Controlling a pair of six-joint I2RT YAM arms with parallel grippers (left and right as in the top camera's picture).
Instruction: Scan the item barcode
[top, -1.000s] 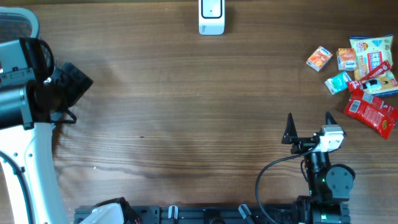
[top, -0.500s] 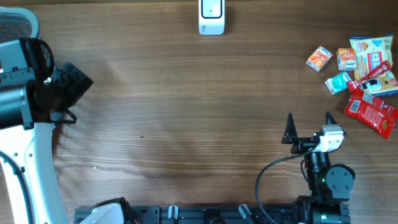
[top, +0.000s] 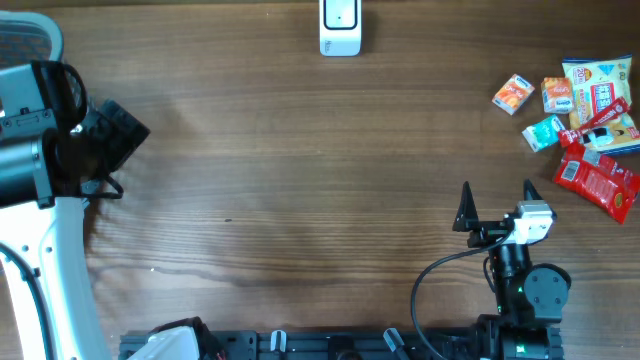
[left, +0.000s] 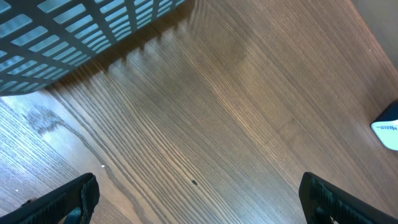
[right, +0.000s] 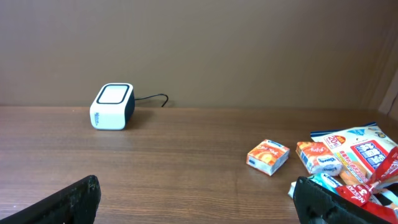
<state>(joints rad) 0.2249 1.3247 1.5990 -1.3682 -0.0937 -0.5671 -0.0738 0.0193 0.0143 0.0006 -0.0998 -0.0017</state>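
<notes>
The white barcode scanner (top: 340, 28) stands at the table's far edge, and in the right wrist view the scanner (right: 112, 106) is at the back left. Snack items lie in a cluster at the right: an orange box (top: 513, 94) (right: 268, 156), a second orange box (top: 557, 94) (right: 319, 157), a teal pack (top: 545, 132), a large pale packet (top: 598, 90) (right: 360, 146) and a red packet (top: 598, 180). My right gripper (top: 497, 200) (right: 199, 205) is open and holds nothing, a short way left of the cluster. My left gripper (left: 199, 205) is open over bare wood at the far left.
A blue-grey mesh basket (left: 62, 37) (top: 25, 40) sits at the far left, beside the left arm (top: 100, 135). A black cable (top: 440, 270) loops from the right arm across the near table. A white part of the left arm is at the near edge.
</notes>
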